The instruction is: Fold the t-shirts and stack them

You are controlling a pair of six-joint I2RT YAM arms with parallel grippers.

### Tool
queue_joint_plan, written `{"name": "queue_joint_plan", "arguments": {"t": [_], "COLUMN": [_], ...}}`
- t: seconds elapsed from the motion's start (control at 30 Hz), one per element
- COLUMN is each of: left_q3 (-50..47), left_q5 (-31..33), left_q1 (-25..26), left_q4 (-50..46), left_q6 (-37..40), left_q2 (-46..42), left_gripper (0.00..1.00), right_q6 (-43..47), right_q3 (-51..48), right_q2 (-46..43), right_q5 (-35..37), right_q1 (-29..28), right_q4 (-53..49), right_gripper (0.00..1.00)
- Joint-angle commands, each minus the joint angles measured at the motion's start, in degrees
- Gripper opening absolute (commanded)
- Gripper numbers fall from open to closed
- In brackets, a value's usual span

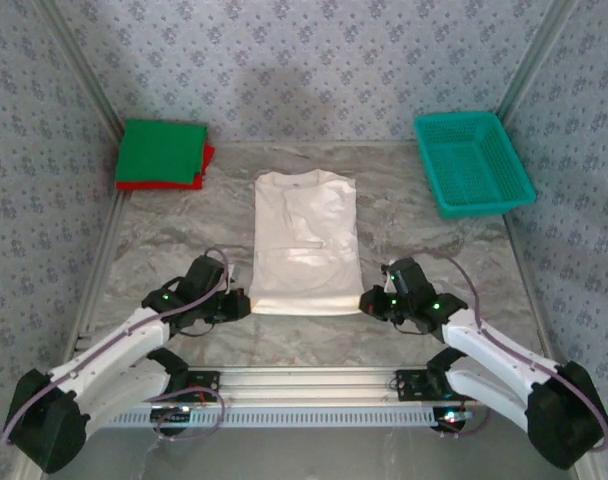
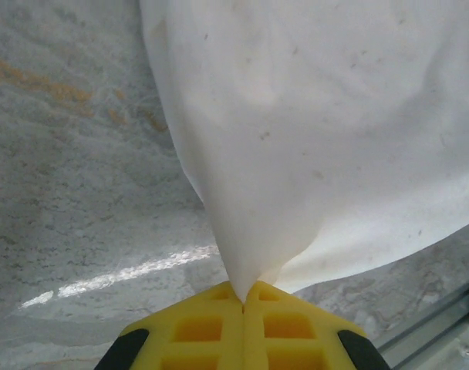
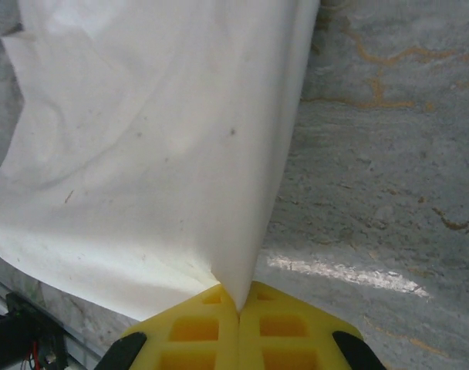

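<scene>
An off-white t-shirt [image 1: 305, 243] lies on the table's middle, folded lengthwise into a narrow strip with its collar at the far end. My left gripper [image 1: 245, 303] is shut on its near left corner, and the cloth [image 2: 312, 139] rises out of the yellow pads [image 2: 211, 327]. My right gripper [image 1: 365, 300] is shut on the near right corner, where the cloth [image 3: 142, 154] runs into the closed yellow pads [image 3: 281, 327]. A green t-shirt [image 1: 162, 152], folded square, rests on a red t-shirt [image 1: 206, 162] at the far left corner.
A teal mesh basket [image 1: 473, 163] sits at the far right. Patterned walls and metal rails close in the marble table [image 1: 154, 240]. An aluminium rail [image 1: 304, 378] runs along the near edge between the arm bases.
</scene>
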State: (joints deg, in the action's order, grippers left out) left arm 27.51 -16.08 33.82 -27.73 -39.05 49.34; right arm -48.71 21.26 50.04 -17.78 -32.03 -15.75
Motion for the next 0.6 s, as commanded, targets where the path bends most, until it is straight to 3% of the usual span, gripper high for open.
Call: {"name": "queue_joint_plan", "arguments": {"t": [0.0,0.23,0.57], "left_q3": [6.8,16.8,21.5], "left_q5": [-0.2,-0.8,-6.2], "left_q1": [0.1,-0.1,-7.2], "left_q4": [-1.5,0.3,16.0], "left_q6": [2.8,12.3,16.0], "left_q2": [-1.2,5.4,14.1], "left_gripper": [0.00,0.00,0.00], "right_q6": [2.5,10.5,17.2], "right_q3": [4.0,15.5,25.9], "right_q2": [-2.6,3.1,16.0], "right_q5": [2.6,2.3,-0.8], "right_q1": [0.2,2.7,9.8], "right_q4": [-3.3,-4.6,3.1], "right_gripper": [0.00,0.00,0.00]}}
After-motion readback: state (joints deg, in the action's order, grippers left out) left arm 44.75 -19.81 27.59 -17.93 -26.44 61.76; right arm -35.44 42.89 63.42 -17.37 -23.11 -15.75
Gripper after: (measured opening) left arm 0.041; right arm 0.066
